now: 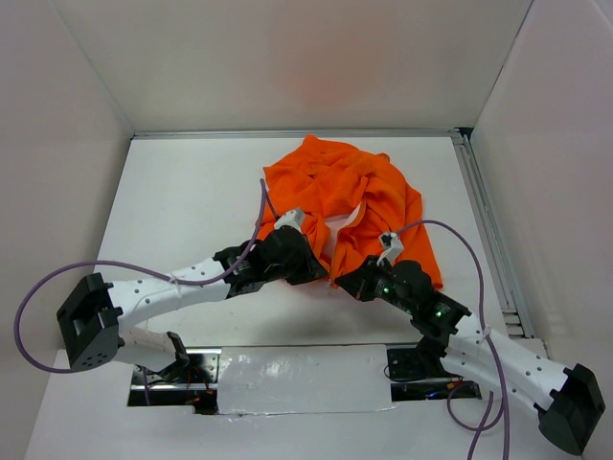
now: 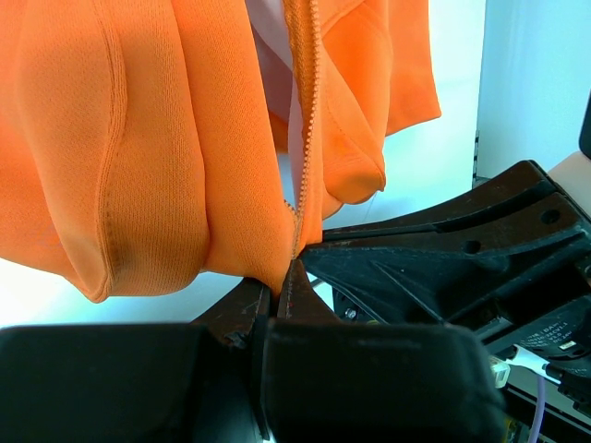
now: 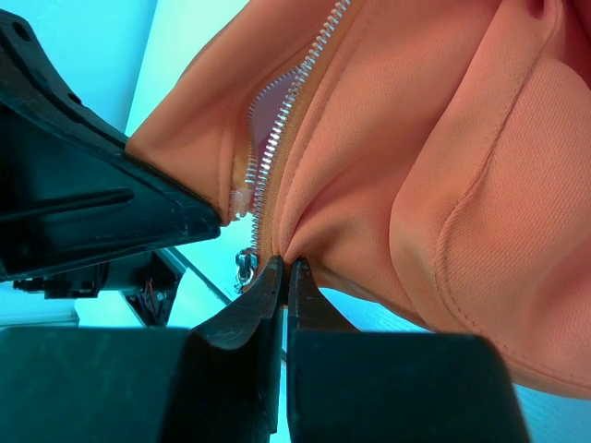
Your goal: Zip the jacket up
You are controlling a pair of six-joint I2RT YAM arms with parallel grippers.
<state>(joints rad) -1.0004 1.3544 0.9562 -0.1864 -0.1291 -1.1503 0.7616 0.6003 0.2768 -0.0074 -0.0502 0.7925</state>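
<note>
While the jacket [image 1: 369, 192] is bunched near the table's [image 1: 182, 201] far edge, fabric beside its zipper [image 3: 277, 148] is clamped by the left gripper [image 2: 282, 281]. Fabric at the zipper's end is likewise pinched by the right gripper [image 3: 284, 269].

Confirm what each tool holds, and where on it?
Both shut on the jacket: left tool pinches the fabric edge at the end of the zipper; right tool likewise.

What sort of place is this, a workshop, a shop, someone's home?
Probably a robotics lab test cell: a white table boxed in by plain white walls, a left arm and right arm bolted at its near edge trailing purple cables, and an orange jacket to practise on.
</note>
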